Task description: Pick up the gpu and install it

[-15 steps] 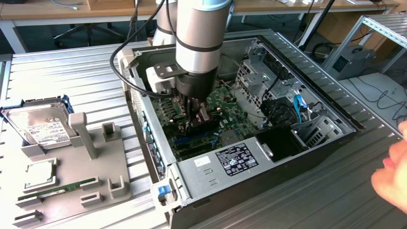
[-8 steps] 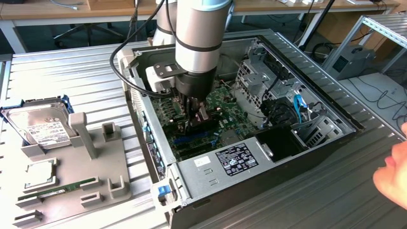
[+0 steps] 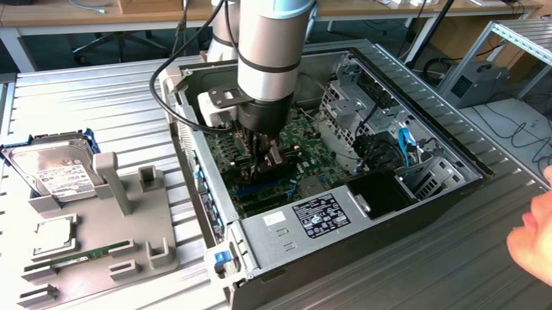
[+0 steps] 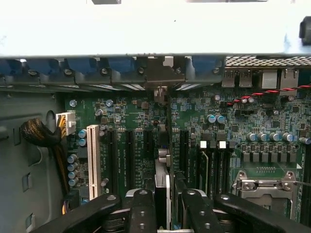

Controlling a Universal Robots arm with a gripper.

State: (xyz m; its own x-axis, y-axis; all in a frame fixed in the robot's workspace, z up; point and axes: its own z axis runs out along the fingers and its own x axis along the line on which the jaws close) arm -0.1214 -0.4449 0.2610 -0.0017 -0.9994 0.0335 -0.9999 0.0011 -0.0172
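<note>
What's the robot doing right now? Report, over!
Gripper shut on slim dark gpu card, edge-on. Card held low inside the open grey computer case, over the green motherboard slots. Nothing blocking seen.

Wooden desks (image 3: pixel 103 16) behind ribbed metal table (image 3: pixel 95 103)

Open computer case (image 3: pixel 431 139) in the middle of the worktop (image 3: pixel 103 97), parts stand (image 3: pixel 112 226) with hard drive (image 3: pixel 56 171) at the exterior view's left, gripper (image 3: pixel 263 169) with gpu (image 3: pixel 274 169) inside the case.
</note>
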